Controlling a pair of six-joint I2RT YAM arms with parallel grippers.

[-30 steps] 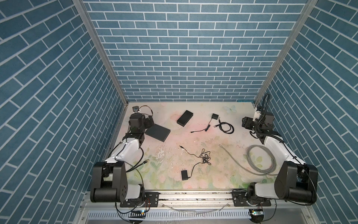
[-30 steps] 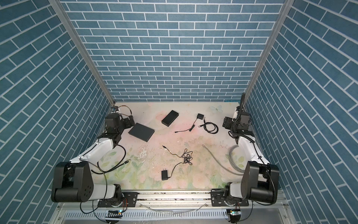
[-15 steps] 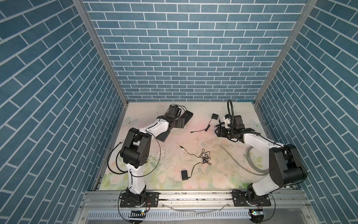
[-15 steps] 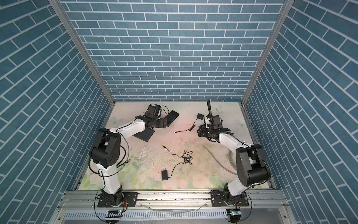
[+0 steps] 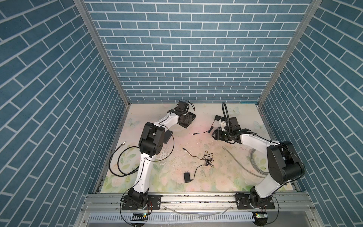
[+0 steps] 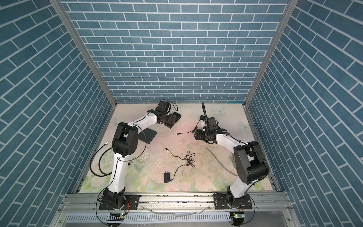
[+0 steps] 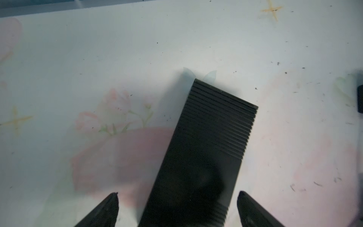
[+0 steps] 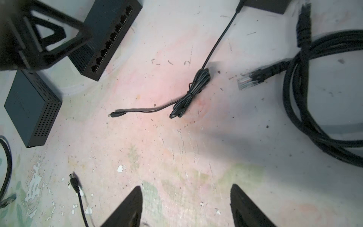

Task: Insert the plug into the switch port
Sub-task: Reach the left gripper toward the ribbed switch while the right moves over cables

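Black ribbed metal switch box lies between the spread fingers of the left gripper, clear of both. On the right gripper, fingers apart, empty. Clear-tipped network plug on thick black cable, upper right of right-wrist frame: light, brittle clip, springy lead; probably best gripped at its boot.

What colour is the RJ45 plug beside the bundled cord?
Clear plug, black boot; best in the right wrist view.

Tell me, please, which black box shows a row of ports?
The ribbed box beneath the left claw; the perforated box beside it shows only vent holes.
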